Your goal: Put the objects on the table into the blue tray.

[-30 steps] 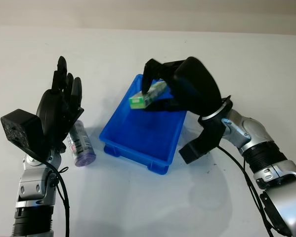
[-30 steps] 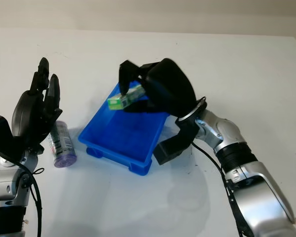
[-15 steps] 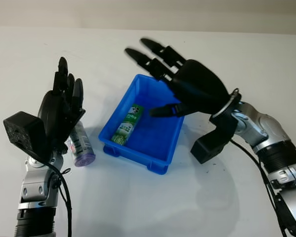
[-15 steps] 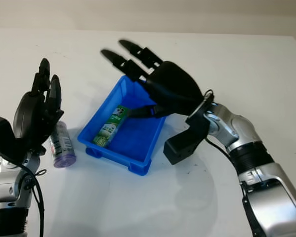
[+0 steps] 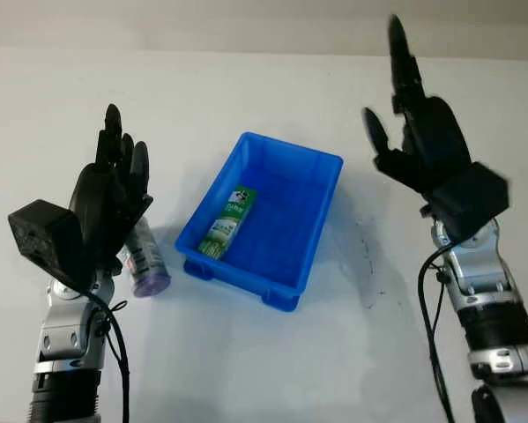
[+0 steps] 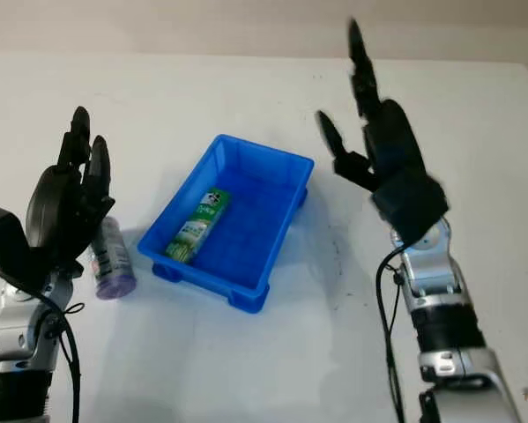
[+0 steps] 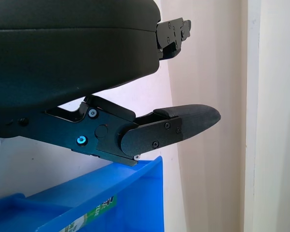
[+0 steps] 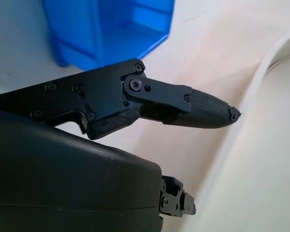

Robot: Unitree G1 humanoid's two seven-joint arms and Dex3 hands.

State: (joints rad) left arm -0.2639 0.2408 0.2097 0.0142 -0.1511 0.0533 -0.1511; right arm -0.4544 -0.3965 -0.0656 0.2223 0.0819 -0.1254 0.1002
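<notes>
The blue tray sits mid-table, and a green and white tube lies along its left inner wall. A purple-capped bottle lies on the table just left of the tray. My left hand is raised and open over that bottle, partly covering it. My right hand is open and held high to the right of the tray, holding nothing. In the left wrist view the tray's rim and the tube show under my fingers.
White table all around. In the right wrist view a corner of the blue tray shows beyond my finger. A pale wall edge borders the table's far side.
My right hand carried the green tube over the tray, let it go, and it now lies inside. The hand then opened and swung up and away to the right. The left hand stayed put.
</notes>
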